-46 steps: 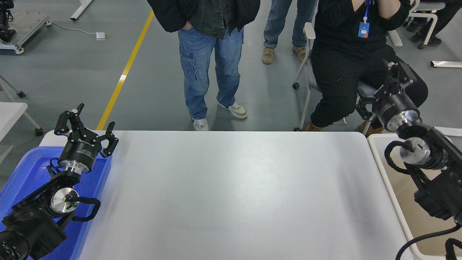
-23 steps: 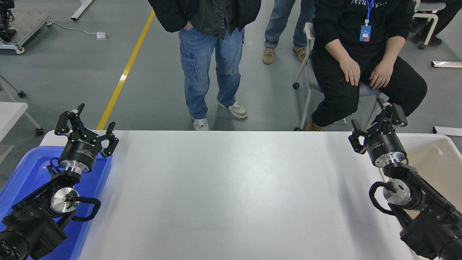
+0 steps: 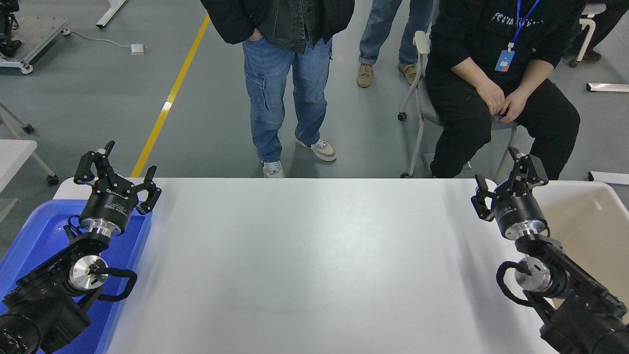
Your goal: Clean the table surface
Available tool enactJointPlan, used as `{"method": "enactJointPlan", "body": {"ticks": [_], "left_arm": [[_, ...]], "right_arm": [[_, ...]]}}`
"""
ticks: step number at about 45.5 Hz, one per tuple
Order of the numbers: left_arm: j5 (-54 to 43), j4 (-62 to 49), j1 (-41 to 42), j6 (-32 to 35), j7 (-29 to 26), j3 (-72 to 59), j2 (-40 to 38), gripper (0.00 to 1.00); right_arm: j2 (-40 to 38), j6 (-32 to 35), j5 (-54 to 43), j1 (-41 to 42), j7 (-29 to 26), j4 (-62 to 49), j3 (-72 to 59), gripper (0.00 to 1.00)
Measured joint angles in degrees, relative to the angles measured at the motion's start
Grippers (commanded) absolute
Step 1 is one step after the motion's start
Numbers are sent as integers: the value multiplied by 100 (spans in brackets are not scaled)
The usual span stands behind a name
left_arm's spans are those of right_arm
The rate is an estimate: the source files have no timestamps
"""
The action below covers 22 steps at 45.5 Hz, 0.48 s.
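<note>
Both end effectors stand spread wide and empty: my right end effector (image 3: pixel 508 183) above the tabletop's (image 3: pixel 314 255) right edge beside the beige bin (image 3: pixel 585 216), my left end effector (image 3: pixel 115 169) parked over the blue tray (image 3: pixel 34 231). Between them the white surface shows nothing to remove; I judge the cleaning essentially finished.

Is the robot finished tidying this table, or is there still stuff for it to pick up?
It looks finished. The table surface shows nothing lying on it. Nothing is in hand: the left gripper is parked over the blue bin with fingers spread and empty, and the right gripper hangs open and empty at the table's right edge, beside the beige bin. I see nothing left to remove.
</note>
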Motion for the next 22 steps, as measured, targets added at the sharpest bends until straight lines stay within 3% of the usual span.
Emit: {"method": "enactJointPlan", "body": {"ticks": [22], "left_arm": [[0,-2,0,0,0,3,0,100]], "right_arm": [[-110,1,1,456,34,-20,-29,98]]}}
